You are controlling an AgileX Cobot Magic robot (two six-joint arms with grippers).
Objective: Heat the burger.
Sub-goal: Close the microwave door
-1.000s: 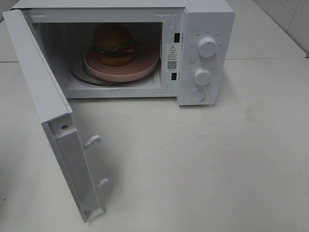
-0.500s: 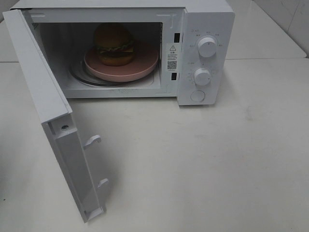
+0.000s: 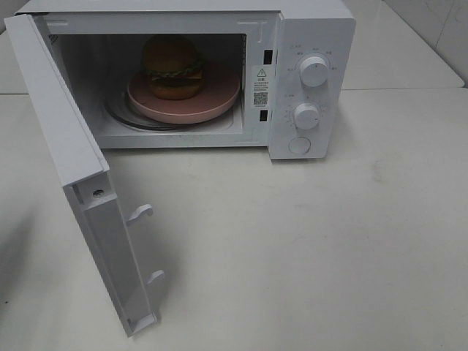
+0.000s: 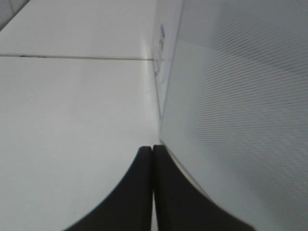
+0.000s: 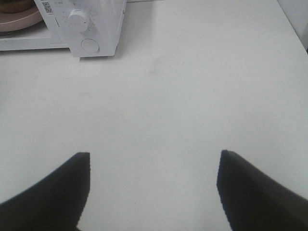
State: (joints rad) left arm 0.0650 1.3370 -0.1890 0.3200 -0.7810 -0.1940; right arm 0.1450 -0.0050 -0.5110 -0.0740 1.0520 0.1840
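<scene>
Surface: pale white surface (image 3: 329,241), bare across the foreground, with the appliance standing at its far side.
Right pincer: the right pincer (image 5: 155,155) is spread wide with nothing between its fingers. It hovers over bare surface, well apart from the microwave, aimed toward the control side.
Right arm pose: low and drawn back, out of the high camera's sight. It looks parked where it clears the door's swing, ready for the dials.
Left pincer: the left pincer (image 4: 152,150) has its fingers pressed together and grips nothing. Its tips sit just beside the outer face of the door (image 4: 240,96); whether they touch it I cannot tell.
Left arm pose: low, outside the open door, also out of the high view. Shut fingers make a blunt pusher, which suits swinging the door closed.
Door detail: it hangs wide open from the left hinge, free edge nearest the camera, its two latch hooks (image 3: 140,212) facing inward.
Microwave: the white microwave (image 3: 314,29) faces forward with its cavity exposed.
Controls: upper dial (image 3: 314,72), lower dial (image 3: 306,115) and a round button (image 3: 300,145) are stacked right of the cavity.
Plate: the pink plate (image 3: 212,102) rests on the glass turntable (image 3: 121,117).
Burger: the burger (image 3: 172,67) stands upright on the plate inside the cavity, toward the back.
Stage: loading looks done; closing the door and setting a dial remain.
</scene>
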